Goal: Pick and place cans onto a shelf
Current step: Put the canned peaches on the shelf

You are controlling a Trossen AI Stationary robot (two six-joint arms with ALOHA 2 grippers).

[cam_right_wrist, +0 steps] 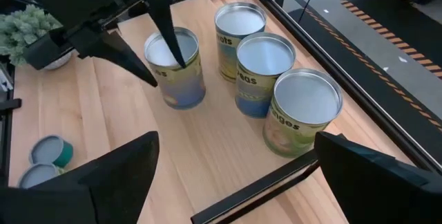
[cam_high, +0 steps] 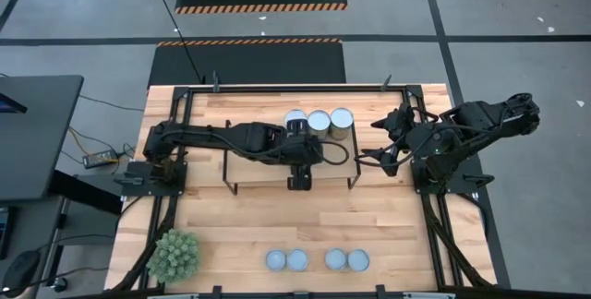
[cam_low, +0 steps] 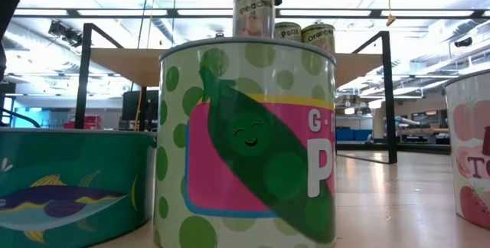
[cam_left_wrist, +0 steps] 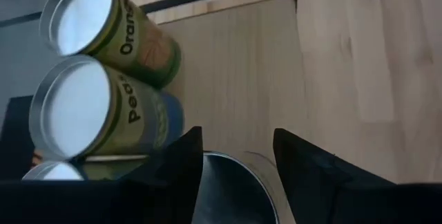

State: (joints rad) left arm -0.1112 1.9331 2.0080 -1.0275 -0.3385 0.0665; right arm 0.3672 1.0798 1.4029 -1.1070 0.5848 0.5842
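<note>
A pea-labelled can point(cam_low: 246, 137) is filling the low view, sitting on the table point(cam_high: 249, 221) at its near edge with a fish-labelled can point(cam_low: 73, 179) beside it and a tomato-labelled one point(cam_low: 473, 156) on the other side. These belong to the row of four short, bluish-topped cans point(cam_high: 318, 260) that is waiting along the front of the table, near the spiky plant ball point(cam_high: 174, 254).

The shelf point(cam_high: 268, 142) is standing further back, and four tall silver-topped cans are already up on its board. Three of them point(cam_high: 319, 122) are lined up side by side along the far edge, probably packed tight to leave room for the rest. The fourth can point(cam_right_wrist: 175, 67) is standing a little in front of that row, and the left gripper point(cam_right_wrist: 148, 44) is hanging directly over it, its fingers point(cam_right_wrist: 168, 27) spread to roughly the can's width, one on each side of the rim. I cannot tell whether they are pressing the can or are just clear of it. Since the can is standing upright on the board, my judgement is that this is the placing step for it.

The right gripper point(cam_right_wrist: 235, 175) is waiting at the shelf's right end, fingers spread wide and holding nothing, seemingly parked out of the way.
</note>
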